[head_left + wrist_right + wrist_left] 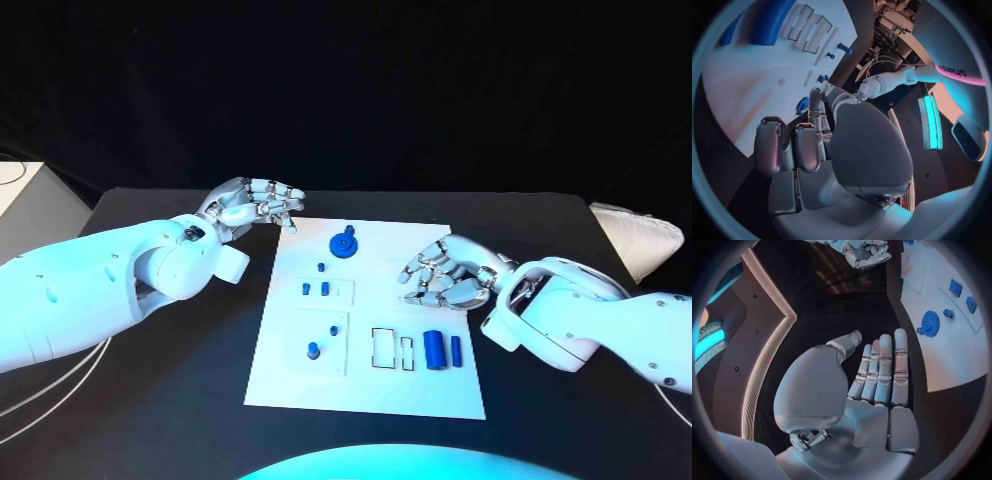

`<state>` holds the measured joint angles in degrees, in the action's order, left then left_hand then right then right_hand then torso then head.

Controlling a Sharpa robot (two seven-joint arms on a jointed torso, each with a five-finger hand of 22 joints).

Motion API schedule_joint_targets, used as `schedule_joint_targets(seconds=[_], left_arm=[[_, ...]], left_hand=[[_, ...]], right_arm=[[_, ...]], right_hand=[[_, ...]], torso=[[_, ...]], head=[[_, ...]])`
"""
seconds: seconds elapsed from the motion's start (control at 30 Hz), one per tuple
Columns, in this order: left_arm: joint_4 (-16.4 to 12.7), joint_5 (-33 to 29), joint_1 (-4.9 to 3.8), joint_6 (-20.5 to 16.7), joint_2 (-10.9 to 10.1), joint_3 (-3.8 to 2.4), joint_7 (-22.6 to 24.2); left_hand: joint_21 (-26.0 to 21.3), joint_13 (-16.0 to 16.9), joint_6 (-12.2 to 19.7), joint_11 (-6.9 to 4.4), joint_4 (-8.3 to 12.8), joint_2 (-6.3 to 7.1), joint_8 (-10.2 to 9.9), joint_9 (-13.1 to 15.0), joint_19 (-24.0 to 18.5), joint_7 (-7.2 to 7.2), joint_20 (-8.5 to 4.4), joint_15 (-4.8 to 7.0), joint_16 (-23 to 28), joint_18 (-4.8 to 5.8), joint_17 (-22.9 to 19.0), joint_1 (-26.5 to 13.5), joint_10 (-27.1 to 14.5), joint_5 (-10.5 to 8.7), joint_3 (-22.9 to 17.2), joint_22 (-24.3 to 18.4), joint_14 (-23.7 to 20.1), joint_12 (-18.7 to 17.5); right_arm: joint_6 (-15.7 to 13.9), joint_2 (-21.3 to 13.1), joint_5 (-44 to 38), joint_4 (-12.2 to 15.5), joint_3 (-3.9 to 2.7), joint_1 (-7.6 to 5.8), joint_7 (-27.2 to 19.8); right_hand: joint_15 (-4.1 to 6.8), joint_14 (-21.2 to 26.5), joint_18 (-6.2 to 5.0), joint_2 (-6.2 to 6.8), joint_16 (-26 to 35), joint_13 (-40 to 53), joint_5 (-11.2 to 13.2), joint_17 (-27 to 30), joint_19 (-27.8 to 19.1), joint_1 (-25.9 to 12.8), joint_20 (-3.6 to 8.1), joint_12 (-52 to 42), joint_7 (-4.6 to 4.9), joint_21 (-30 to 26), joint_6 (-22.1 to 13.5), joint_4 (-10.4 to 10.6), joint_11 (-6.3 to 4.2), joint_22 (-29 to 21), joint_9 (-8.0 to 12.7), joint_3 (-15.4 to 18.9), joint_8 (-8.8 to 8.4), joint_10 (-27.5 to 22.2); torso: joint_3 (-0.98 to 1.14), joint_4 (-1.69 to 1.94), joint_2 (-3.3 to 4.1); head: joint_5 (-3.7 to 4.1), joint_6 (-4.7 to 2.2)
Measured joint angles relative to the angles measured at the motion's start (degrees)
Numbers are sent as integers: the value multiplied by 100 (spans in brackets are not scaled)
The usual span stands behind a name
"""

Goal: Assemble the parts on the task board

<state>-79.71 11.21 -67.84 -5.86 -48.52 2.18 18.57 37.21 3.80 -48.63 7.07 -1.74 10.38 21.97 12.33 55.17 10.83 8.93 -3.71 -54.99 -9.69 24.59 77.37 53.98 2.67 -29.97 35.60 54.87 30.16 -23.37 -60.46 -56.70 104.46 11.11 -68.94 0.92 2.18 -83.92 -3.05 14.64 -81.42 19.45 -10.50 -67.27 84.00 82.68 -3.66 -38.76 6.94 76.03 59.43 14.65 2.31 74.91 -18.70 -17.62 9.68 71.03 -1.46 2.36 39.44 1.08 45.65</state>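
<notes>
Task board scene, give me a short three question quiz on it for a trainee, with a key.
1. True or false: the left hand is holding the blue gear.
2. Which hand is over the task board? A) left B) right C) both
3. Fill in: the two blue bars lie near the board's ____ hand side.

Key
1. False. The left hand is beside the board's far left corner, holding nothing, and the gear lies apart from it on the board.
2. B. The right hand is over the board's right edge with curled fingers; the left is off the board.
3. Right.
</notes>
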Motion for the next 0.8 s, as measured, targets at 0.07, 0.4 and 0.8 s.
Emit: schedule_joint_targets(seconds=[0.07,0.4,0.8], left_arm=[[-10,-1,16,-2,-9,1,7],[-102,-4,94,-8,-36,5,31],[-175,-4,118,-15,-92,4,50]], left_hand=[[0,0,0,0,0,0,0,0,0,0,0,0,0,0,0,0,0,0,0,0,0,0],[0,6,0,0,0,0,0,-5,0,0,0,0,0,0,6,0,0,0,0,0,0,0],[0,5,0,0,0,0,0,-5,0,0,0,0,0,0,10,0,0,0,0,-1,0,-22]], right_arm=[[77,-206,154,45,5,-15,8],[297,-789,164,356,109,39,394],[215,-979,-466,628,164,339,1065]], right_hand=[[0,0,1,-56,-159,2289,-92,-392,-19,-134,19,-1845,-13,98,-5,98,-1,0,-52,193,92,83],[0,0,0,-198,-479,5356,-127,-770,-19,-352,19,-4023,-21,259,-91,165,-50,0,-145,586,272,910],[-1,0,68,-388,-668,5550,-138,-769,-19,-723,18,-4609,-76,396,-35,206,-71,0,-218,1462,536,1279]], torso=[[8,-5,-9],[29,-34,-48],[32,-52,-73]], head=[[53,14],[233,48],[270,113]])
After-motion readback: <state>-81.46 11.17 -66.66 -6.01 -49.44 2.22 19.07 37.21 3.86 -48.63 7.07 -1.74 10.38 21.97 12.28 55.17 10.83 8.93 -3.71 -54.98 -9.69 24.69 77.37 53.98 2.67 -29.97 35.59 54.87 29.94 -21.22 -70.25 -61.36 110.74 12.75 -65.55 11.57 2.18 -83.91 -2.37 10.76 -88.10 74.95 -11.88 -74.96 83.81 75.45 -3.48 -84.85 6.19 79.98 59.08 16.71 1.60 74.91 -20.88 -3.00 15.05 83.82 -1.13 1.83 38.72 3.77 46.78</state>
